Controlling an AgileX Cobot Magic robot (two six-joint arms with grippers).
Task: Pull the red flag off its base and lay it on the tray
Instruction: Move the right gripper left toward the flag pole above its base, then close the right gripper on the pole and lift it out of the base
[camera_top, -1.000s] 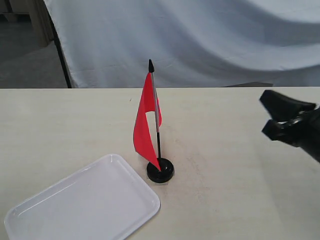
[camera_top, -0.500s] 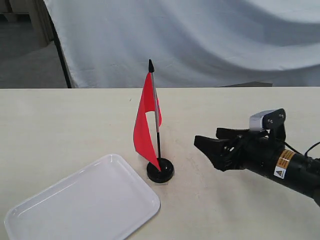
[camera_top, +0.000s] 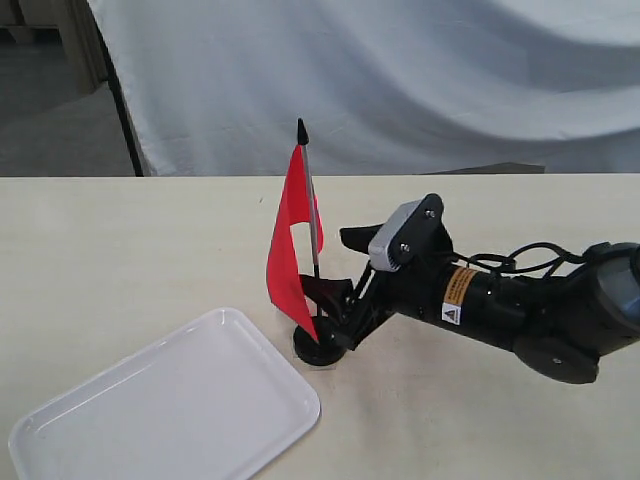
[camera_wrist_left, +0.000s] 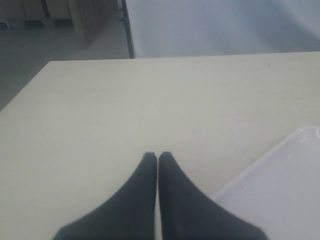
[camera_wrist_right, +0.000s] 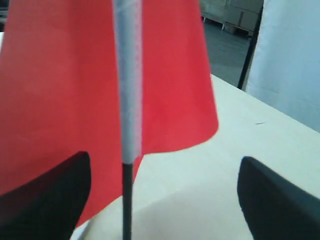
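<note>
The red flag (camera_top: 288, 235) stands upright in its small black base (camera_top: 320, 349), just right of the white tray (camera_top: 165, 405). My right gripper (camera_top: 324, 262) has reached in from the right and is open, one finger on each side of the pole (camera_top: 317, 275) above the base, not closed on it. The right wrist view shows the red flag (camera_wrist_right: 60, 85) and its pole (camera_wrist_right: 127, 200) close up between the fingers of the open right gripper (camera_wrist_right: 162, 200). The base is out of that view. My left gripper (camera_wrist_left: 157, 156) is shut and empty over bare table beside the tray's corner (camera_wrist_left: 285, 185).
A pale wooden table (camera_top: 120, 250) carries everything. A white cloth backdrop (camera_top: 420, 80) hangs behind its far edge. The right arm (camera_top: 500, 305) with its cable lies low across the right half of the table.
The right arm has swept left from the table's right edge to the flag, and its open fingers now straddle the pole. Flag, base and tray have not moved.
</note>
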